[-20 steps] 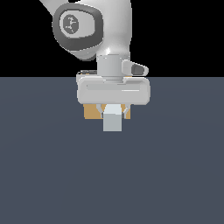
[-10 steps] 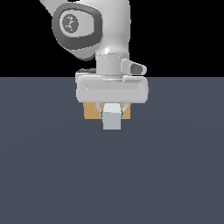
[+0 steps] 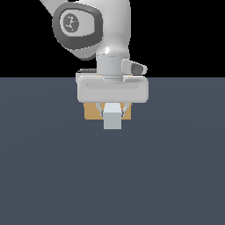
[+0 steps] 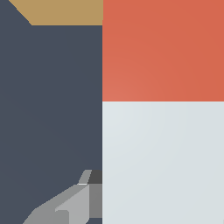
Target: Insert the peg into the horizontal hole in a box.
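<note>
In the exterior view my gripper (image 3: 112, 110) hangs just above the floor, shut on the peg (image 3: 112, 119). The peg's pale square end faces the camera. Directly behind it stands the tan box (image 3: 91, 112), mostly covered by the hand and the peg. The wrist view shows the peg (image 4: 162, 162) running pale grey-white and then red-orange towards the box (image 4: 65, 12), with one grey finger (image 4: 70, 205) pressed against its side. The hole is hidden in both views.
A flat dark grey floor (image 3: 112, 176) stretches around the box on all sides. The arm's white links and dark joint cap (image 3: 77, 26) rise above the hand. No other objects show.
The gripper and the peg have edged slightly away from the camera, towards the box. The grip is unchanged.
</note>
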`<state>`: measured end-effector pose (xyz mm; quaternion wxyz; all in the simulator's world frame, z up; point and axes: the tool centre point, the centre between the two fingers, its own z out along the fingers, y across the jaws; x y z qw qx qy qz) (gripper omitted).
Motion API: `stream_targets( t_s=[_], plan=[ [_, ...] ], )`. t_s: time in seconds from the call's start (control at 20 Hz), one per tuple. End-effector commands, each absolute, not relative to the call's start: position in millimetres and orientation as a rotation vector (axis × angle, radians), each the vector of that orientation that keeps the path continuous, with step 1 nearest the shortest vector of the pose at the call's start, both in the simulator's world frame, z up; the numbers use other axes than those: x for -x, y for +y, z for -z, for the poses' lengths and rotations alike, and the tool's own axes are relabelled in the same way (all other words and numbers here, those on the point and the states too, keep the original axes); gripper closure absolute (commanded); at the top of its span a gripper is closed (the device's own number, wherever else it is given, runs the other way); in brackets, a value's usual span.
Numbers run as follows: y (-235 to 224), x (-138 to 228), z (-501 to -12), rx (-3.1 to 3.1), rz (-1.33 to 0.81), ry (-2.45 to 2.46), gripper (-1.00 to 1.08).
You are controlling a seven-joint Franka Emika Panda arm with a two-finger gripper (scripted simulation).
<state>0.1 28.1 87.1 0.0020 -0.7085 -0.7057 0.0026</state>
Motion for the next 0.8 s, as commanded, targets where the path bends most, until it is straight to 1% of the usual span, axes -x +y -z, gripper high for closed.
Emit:
stream_targets(
  t_s=[0.0, 0.2, 0.55, 0.75],
  plan=[
    [36, -1, -90, 2.224, -0.001, -2.218, 1.08],
    [59, -1, -90, 2.224, 0.000, -2.219, 1.08],
    [117, -1, -92, 2.225, 0.003, -2.220, 1.08],
    [137, -2, -92, 2.226, 0.004, -2.220, 1.08]
  ],
)
